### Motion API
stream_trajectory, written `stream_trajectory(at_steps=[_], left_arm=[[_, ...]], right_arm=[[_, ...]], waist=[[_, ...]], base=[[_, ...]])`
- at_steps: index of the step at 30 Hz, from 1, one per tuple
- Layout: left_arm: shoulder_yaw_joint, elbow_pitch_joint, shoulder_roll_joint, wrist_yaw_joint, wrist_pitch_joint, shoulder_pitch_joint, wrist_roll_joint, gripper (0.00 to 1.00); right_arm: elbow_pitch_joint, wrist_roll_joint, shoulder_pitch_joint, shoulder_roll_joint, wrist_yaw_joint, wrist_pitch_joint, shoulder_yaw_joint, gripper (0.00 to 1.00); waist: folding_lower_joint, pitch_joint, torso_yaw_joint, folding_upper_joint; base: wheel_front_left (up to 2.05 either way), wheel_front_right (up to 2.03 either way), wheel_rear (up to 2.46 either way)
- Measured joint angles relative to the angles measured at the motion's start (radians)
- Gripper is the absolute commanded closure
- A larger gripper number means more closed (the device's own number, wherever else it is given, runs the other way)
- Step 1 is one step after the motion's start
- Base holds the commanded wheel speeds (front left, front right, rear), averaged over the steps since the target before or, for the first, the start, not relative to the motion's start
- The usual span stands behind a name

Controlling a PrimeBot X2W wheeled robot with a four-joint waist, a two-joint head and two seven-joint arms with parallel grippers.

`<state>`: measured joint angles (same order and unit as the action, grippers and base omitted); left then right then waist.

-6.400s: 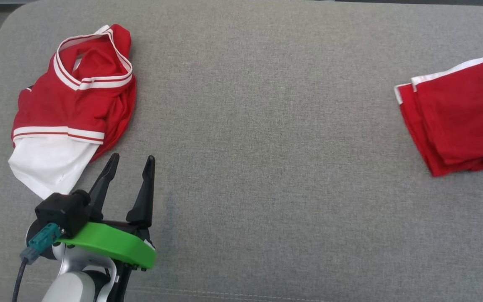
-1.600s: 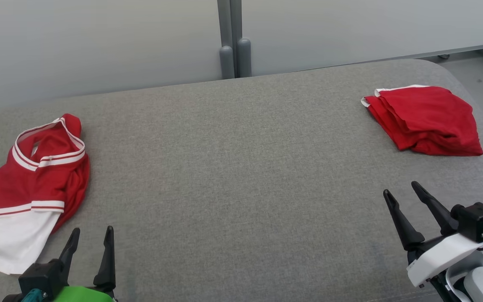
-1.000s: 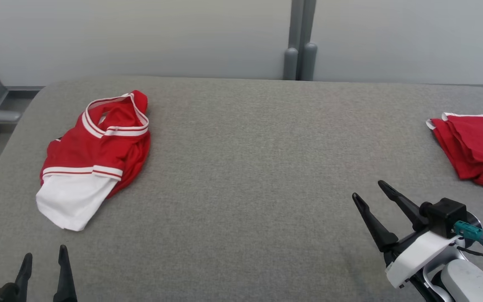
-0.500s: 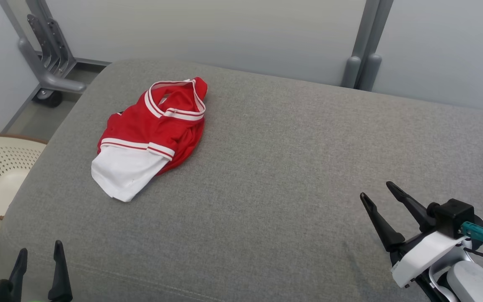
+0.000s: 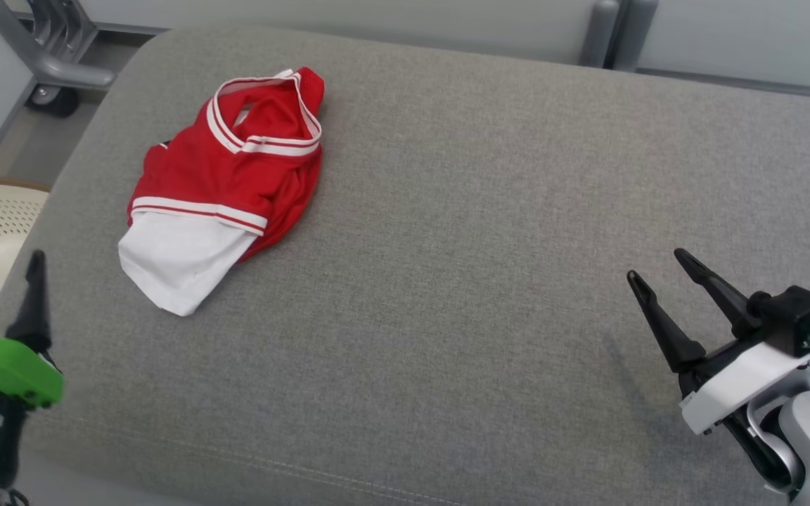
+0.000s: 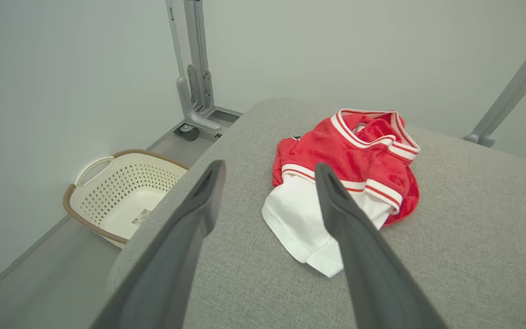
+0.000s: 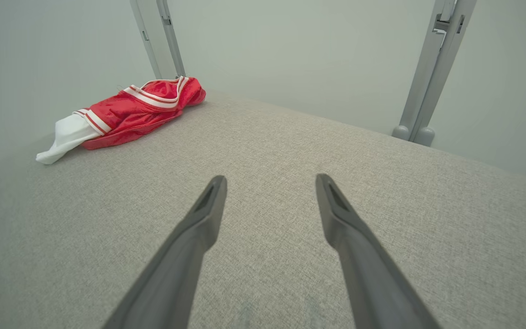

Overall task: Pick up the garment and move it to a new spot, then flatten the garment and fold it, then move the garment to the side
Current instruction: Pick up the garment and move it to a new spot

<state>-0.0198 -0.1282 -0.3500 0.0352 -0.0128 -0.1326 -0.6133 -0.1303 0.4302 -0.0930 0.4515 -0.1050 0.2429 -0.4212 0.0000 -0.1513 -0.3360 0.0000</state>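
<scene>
**Crumpled jersey lies nearest the left arm**

The left gripper [image 5: 3, 266] hangs empty at the grey cushion's [image 5: 482, 211] left edge, jaws spread wide. The red-and-white garment [image 5: 226, 176] lies ahead and to its right, long axis running from near white hem to far collar. The right gripper [image 5: 657, 265], equally wide and empty, is well apart.

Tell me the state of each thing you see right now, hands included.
Garment: crumpled, unfolded, lying on the grey cushion, not held.
Left hand: open, holding nothing, short of the garment.
Right hand: open, holding nothing, over bare cushion.
Basket: upright on the floor beside the cushion.
</scene>
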Motion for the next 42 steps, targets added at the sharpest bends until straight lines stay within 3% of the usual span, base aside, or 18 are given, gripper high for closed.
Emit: stream_trajectory(at_steps=[4,17,30,40,41,42], left_arm=[[0.026,-0.039,-0.05,0.002,-0.09,-0.108,-0.012,0.0],[0.078,-0.143,-0.069,0.031,-0.252,-0.324,-0.112,0.0],[0.048,-0.228,-0.018,0.037,-0.269,-0.473,-0.12,0.0],[0.022,-0.343,-0.013,0.039,-0.266,-0.506,-0.1,0.0],[0.02,-0.356,-0.013,0.039,-0.261,-0.51,-0.098,0.12],[0.019,-0.367,-0.013,0.039,-0.258,-0.516,-0.095,0.51]], right_arm=[[0.021,0.0,-0.029,0.01,0.0,-0.014,0.001,0.0],[0.085,-0.018,-0.154,0.036,0.0,-0.032,0.023,0.0],[0.113,-0.036,-0.25,0.068,0.0,-0.032,0.065,0.0],[0.111,-0.041,-0.279,0.077,0.0,-0.032,0.07,0.0],[0.11,-0.044,-0.28,0.077,0.0,-0.032,0.071,0.0],[0.109,-0.045,-0.281,0.077,0.0,-0.032,0.072,0.0]], waist=[[0.0,-0.054,0.018,0.0],[0.0,-0.232,0.096,0.0],[0.0001,-0.411,0.152,0.0],[0.0001,-0.479,0.189,0.0],[0.0001,-0.481,0.193,0.0],[0.0001,-0.483,0.196,0.0]], base=[[0.0,0.0,0.0],[0.0,0.0,0.0],[0.0,0.0,0.0],[0.0,0.0,0.0],[0.0,0.0,0.0],[0.0,0.0,0.0]])
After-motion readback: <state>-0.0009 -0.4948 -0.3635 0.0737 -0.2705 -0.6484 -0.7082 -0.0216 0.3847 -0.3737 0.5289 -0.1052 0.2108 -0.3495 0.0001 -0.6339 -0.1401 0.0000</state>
